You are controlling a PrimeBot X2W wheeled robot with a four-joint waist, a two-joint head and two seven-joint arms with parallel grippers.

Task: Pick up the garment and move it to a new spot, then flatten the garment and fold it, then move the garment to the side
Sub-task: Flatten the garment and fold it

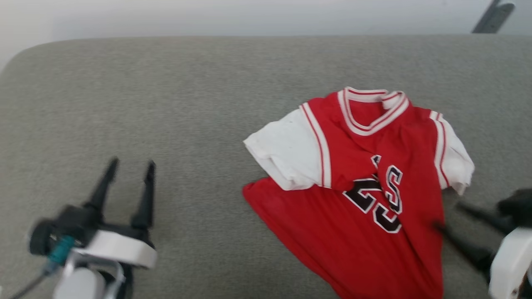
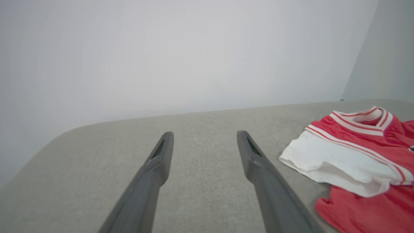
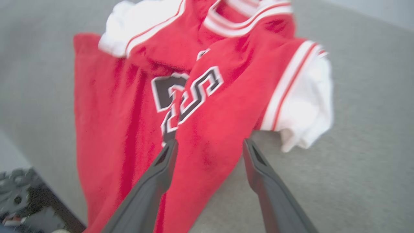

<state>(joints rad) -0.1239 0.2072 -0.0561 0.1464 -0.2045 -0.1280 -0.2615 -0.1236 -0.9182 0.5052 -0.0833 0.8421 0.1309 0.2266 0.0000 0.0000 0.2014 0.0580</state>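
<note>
The garment (image 1: pixel 357 182), a red jersey T-shirt with white sleeves and a striped collar, lies rumpled on the grey cushion at the right, its chest print creased by a fold. My left gripper (image 1: pixel 129 166) stands open over bare cushion at the lower left, well clear of the shirt. In the left wrist view the garment (image 2: pixel 352 158) lies off to the right of that gripper (image 2: pixel 204 137). My right gripper (image 1: pixel 447 216) is at the shirt's right edge, fingers spread. In the right wrist view the right gripper (image 3: pixel 209 145) is open with the garment (image 3: pixel 207 106) lying between and beyond the fingers, not gripped.
The grey cushion (image 1: pixel 166 104) spans the whole head view, with a pale wall behind it. A dark object (image 1: pixel 494 16) leans at the top right corner. Dark clutter (image 3: pixel 22 200) shows past the cushion's edge in the right wrist view.
</note>
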